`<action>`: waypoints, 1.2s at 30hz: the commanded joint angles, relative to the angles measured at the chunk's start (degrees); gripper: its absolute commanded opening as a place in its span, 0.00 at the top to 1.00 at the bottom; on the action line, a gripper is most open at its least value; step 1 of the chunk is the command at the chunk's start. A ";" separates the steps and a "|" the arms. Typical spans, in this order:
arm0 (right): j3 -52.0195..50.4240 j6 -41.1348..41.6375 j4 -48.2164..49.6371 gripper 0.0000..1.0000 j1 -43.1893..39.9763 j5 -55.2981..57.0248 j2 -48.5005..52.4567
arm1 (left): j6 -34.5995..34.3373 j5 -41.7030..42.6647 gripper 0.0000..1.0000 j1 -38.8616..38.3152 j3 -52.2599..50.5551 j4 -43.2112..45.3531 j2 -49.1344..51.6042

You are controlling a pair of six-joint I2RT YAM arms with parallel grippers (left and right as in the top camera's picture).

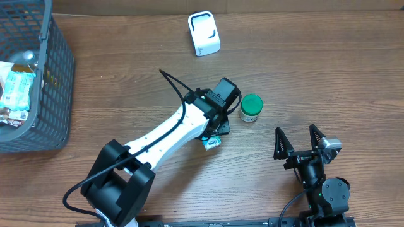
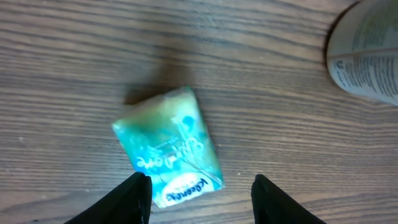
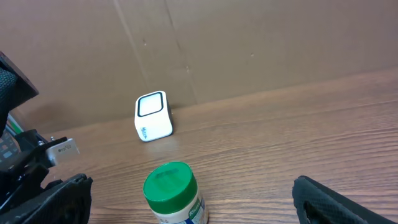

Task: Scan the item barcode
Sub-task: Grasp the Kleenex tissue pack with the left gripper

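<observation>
The left hand (image 2: pixel 200 186) hangs open over the worktop (image 2: pixel 68 56). The teal packet (image 2: pixel 169 147) lies flat there, ungripped, its near end between the fingertips. The right hand (image 1: pixel 302 140) is also open, well apart from the packet.

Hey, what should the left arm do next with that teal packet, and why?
Probably ease the left gripper forward and down so its open fingers straddle the teal packet, then close. The packet lies flat on the table, free, with only its near end between the fingertips, and the white scanner stands well away from it.
</observation>
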 commanded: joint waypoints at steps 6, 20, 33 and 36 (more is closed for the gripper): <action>-0.61 -0.39 0.28 0.00 -0.33 -0.31 -0.42 | -4.33 -3.54 0.43 -2.62 -0.26 -1.25 0.79; -0.61 -0.39 0.28 0.00 -0.33 -0.28 -0.42 | -4.46 -4.74 0.43 -1.95 -0.24 -2.47 6.71; -0.61 -0.39 0.28 0.00 -0.33 -0.28 -0.42 | -0.68 -8.37 0.40 0.24 -0.13 -5.49 6.69; -0.61 -0.39 0.28 0.00 -0.33 -0.28 -0.42 | 5.25 -8.26 0.39 2.25 2.45 -6.05 6.69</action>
